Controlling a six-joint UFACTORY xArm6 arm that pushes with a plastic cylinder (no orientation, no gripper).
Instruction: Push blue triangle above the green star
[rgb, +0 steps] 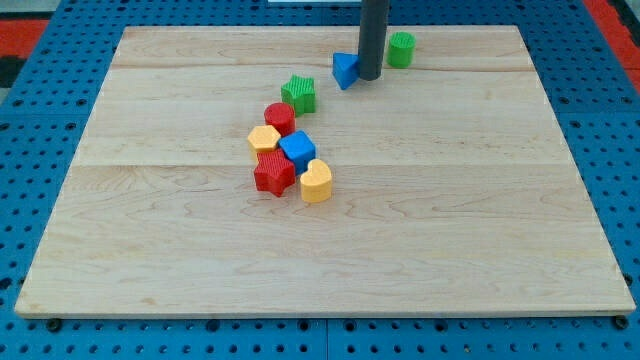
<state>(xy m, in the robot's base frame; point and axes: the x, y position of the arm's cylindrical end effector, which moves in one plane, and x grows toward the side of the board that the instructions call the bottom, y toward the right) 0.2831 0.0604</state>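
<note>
Views: one camera only, so no shared part with any other view.
Position: in front of the wooden board (420, 250), raised above it.
Facing: tilted down and away; the board's far edge looks narrower than its near edge.
Nearness: moderate; the whole board fits, with blue pegboard (40, 180) showing at left, right and near edges.
Cut off: the rod's upper part leaves the frame at the top.

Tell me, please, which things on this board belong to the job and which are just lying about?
Job: blue triangle; green star; my tip, at the triangle's right side.

Lying about: red cylinder; yellow hexagon; blue cube; red star; yellow heart; green cylinder.
</note>
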